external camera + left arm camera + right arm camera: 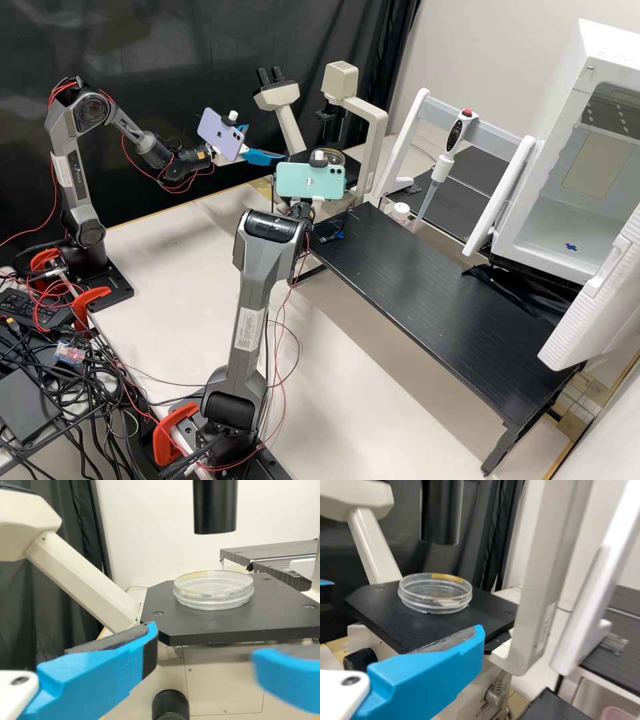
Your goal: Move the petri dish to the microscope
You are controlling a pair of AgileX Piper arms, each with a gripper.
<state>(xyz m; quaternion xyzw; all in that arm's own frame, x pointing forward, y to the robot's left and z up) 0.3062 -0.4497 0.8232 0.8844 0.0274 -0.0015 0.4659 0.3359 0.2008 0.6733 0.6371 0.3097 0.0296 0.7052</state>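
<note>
High view: microscope (375,123) is the landmark, petri dish (335,158) on its black stage (352,167), partly behind the mint phone (310,181). Left arm = purple phone (221,133), left end effector (267,142) just beside the microscope, fingers spread, nothing between them. Right arm = mint phone, right end effector (319,201) mostly behind that phone, near the microscope; can't tell if it's spread or pressed together. Black rack (433,293) to the robot's right of the microscope; pale counter (150,243) stretching from the arm bases toward the microscope. Pipette (451,143) hanging on its white stand (497,140), also robot's right of the microscope; white cabinet (557,227) farther off that same way. Left wrist view: dish lies flat on the microscope's stage, clear, round, under the black cylinder (215,507) of the microscope, gap between dish and cylinder. Left end effector (204,642) wide apart at the near edge of the microscope stage, not touching the dish. Right wrist view: same dish, flat on the microscope's stage, seen across a corner, beside the microscope's pale upright column; right end effector near the stage, not gripping the dish.
</note>
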